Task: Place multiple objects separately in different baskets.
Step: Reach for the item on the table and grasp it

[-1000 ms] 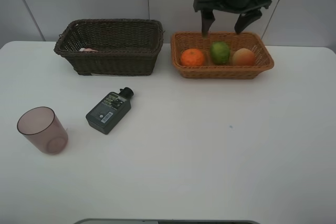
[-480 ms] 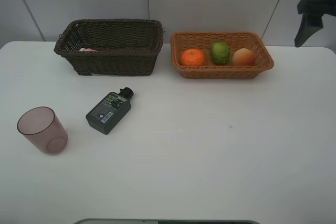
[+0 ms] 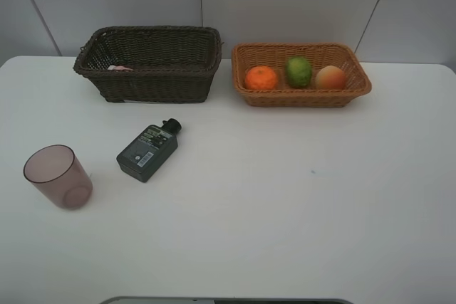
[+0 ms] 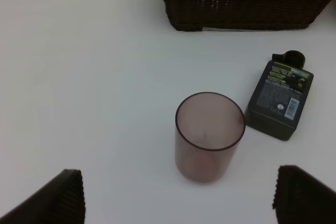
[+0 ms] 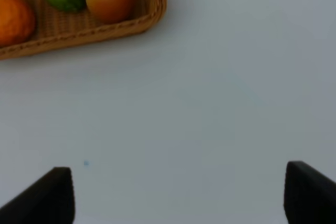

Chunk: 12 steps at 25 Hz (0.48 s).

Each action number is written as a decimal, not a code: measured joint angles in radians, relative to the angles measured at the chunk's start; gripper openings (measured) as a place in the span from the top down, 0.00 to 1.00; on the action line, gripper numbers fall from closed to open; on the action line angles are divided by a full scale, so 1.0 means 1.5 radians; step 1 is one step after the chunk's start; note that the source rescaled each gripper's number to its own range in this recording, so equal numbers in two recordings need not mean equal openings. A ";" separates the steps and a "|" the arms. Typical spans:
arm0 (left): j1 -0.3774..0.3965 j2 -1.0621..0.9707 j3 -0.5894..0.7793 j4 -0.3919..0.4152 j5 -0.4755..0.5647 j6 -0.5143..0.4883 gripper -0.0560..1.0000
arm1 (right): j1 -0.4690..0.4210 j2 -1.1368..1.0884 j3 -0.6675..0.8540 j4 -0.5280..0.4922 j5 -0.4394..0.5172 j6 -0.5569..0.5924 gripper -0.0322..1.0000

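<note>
My left and right jaws gape empty; a glancing grab could topple the cup (image 4: 209, 137) onto the bottle (image 4: 278, 98).

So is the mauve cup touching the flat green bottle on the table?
Apart. The exterior high view shows a strip of bare white table between the cup and the bottle.

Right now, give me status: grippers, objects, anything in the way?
Left gripper open, facing cup. Right gripper open, empty. Orange, lime, reddish fruit in tan basket; cup, bottle on table. Nothing blocking the cup.
</note>
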 joint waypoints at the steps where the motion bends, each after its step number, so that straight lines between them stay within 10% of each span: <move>1: 0.000 0.000 0.000 0.000 0.000 0.000 0.07 | 0.000 -0.033 0.008 -0.005 0.002 0.000 0.22; 12: 0.000 0.000 0.000 0.000 0.000 0.000 0.07 | 0.000 -0.317 0.114 -0.017 0.002 -0.001 0.22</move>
